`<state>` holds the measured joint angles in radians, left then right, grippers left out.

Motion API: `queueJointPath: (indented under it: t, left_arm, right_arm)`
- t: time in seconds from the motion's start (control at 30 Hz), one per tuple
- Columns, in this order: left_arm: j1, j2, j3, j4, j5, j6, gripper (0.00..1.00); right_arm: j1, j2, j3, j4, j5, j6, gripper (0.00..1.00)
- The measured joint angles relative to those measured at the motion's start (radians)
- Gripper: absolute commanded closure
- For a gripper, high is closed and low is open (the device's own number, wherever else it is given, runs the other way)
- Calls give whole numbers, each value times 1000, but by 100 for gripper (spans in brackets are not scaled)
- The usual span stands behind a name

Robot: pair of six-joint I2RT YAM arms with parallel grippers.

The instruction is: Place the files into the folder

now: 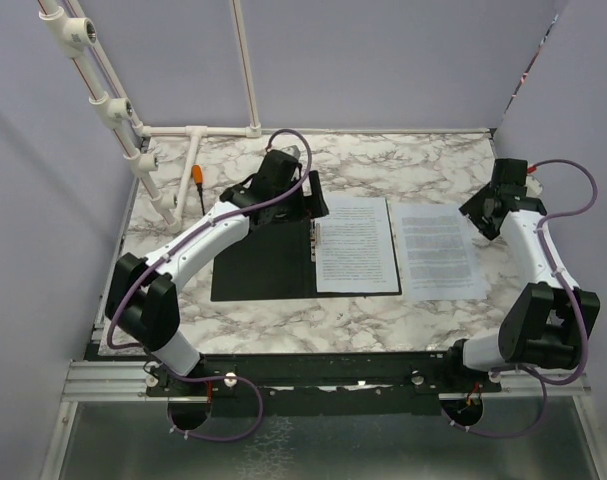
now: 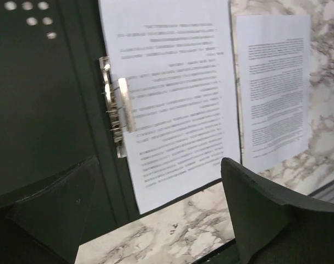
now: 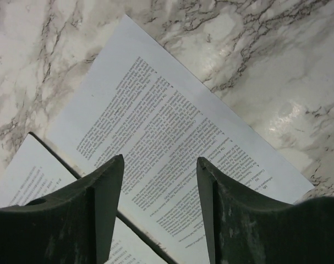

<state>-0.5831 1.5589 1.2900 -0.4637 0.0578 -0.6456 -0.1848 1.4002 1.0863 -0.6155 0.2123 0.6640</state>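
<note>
The folder lies open on the table, black inside up, with a metal spine clip. One printed white sheet lies on its right half, its left edge at the clip. A second sheet lies on the marble just right of the folder. It also shows in the left wrist view and the right wrist view. My left gripper is open and empty above the folder's far edge near the spine. My right gripper is open and empty above the loose sheet's far right corner.
An orange-handled tool lies at the back left beside a white pipe frame. Purple walls close the back and sides. The marble table has bare room in front of the folder.
</note>
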Motion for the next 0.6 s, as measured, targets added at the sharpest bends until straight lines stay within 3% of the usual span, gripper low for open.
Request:
queueJointPath:
  t: [0.17, 0.6]
  left_arm:
    - [-59, 109, 138, 16, 59, -18, 6]
    - [-259, 455, 481, 124, 166, -91, 6]
  right_arm:
    - [-1, 12, 47, 9, -20, -47, 25]
    - [-75, 64, 84, 48, -141, -187, 19]
